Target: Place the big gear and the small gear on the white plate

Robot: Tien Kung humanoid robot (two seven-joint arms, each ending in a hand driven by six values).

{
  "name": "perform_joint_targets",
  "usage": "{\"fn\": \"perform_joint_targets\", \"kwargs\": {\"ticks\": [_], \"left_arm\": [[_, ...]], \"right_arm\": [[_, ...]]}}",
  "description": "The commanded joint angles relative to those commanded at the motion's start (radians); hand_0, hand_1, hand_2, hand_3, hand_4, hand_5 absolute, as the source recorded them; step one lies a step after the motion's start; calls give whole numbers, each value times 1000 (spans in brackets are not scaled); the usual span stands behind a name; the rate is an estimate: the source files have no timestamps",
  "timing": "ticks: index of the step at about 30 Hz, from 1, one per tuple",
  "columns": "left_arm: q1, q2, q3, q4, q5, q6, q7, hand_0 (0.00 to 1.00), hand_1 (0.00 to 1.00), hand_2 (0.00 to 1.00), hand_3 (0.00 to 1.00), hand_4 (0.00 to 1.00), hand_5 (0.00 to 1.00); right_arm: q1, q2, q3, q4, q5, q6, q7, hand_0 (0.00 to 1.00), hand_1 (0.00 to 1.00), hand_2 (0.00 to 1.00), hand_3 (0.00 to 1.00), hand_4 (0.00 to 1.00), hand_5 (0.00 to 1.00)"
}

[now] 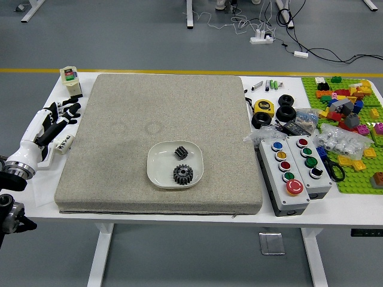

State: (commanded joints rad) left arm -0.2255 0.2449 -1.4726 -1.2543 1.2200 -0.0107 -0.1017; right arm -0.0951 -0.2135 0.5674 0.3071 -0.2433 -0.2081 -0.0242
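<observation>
Left hand (pixel 42 128) at the table's left side, fingers loosely spread, empty. Gray mat (pixel 114 149) just beside it. White plate (pixel 153 174) on mat, both gears in it: small gear (pixel 181 152) toward far rim, big gear (pixel 183 174) toward near rim. Button boxes (pixel 280 198) right of mat.

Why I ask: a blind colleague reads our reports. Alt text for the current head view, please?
A big gear and a small gear rest on a white plate on a greyish mat. The left robot hand, apparently empty, is at the left of the table. Button boxes, tyres and toy bricks lie to the right.
</observation>
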Motion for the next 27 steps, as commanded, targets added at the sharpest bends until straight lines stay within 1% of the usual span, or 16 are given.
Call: {"fn": "perform_joint_targets", "kwargs": {"ticks": [2,3,8,15,27], "left_arm": [[9,-1,-6,-8,-91,-7,-8,749,781,835,823,956,928],[15,-2,-10,-13,-176,-11,-14,767,800,853,837,961,994],[27,-3,-16,-17,-290,-14,-17,767,800,853,837,961,994],[40,-10,-22,-18,-299,-14,-22,771,803,853,846,962,998],[38,-6,-23,-24,-303,-11,-25,778,809,859,847,962,998]], "right_arm": [[0,1,-3,-1,1,0,1,778,811,847,814,958,800],[-1,1,-6,-3,3,0,2,778,812,847,811,958,801],[-1,2,-11,-5,6,0,3,778,812,847,811,958,801],[0,3,-21,-8,11,1,4,777,812,847,811,958,801],[2,2,-19,-8,11,2,5,775,812,848,810,957,804]]}}
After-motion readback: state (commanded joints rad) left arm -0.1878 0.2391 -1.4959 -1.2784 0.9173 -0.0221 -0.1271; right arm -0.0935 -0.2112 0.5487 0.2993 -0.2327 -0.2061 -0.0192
